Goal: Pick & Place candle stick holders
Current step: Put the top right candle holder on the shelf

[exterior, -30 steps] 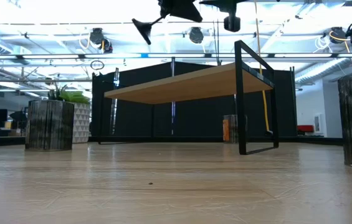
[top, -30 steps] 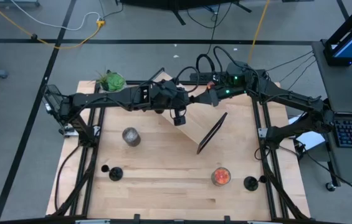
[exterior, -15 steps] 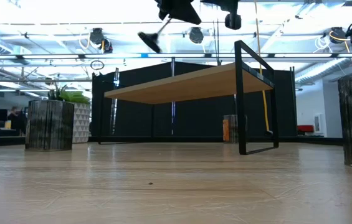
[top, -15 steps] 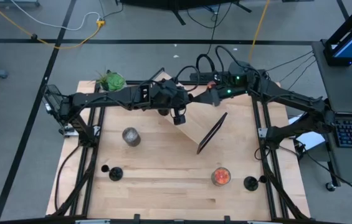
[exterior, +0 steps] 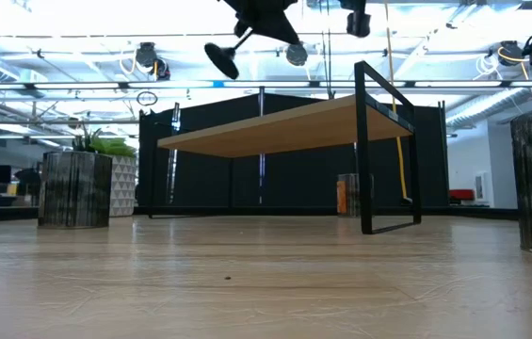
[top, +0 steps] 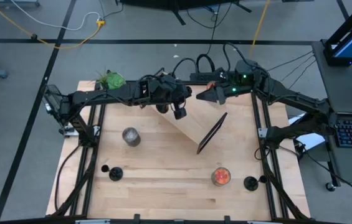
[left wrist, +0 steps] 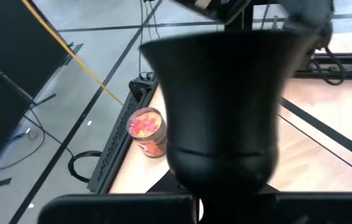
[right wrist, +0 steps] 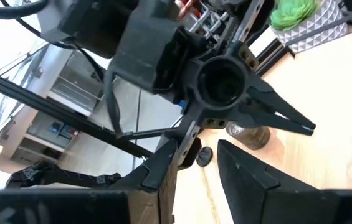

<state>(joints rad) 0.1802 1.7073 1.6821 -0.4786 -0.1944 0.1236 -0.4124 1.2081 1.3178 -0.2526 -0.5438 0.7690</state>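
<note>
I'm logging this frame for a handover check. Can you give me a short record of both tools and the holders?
left tool: raised above the wooden shelf, shut on held candle stick holder
right tool: open, in the air close beside the left tool
left table holder: standing on the table, free
right table holder: standing beside orange jar candle, free

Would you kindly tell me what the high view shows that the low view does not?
Only the high view: two candle stick holders standing untouched. Only the low view: the third holder seen side-on, hanging from the left claw above the wooden shelf. Both: the shelf, the grey jar candle and the plant.
</note>
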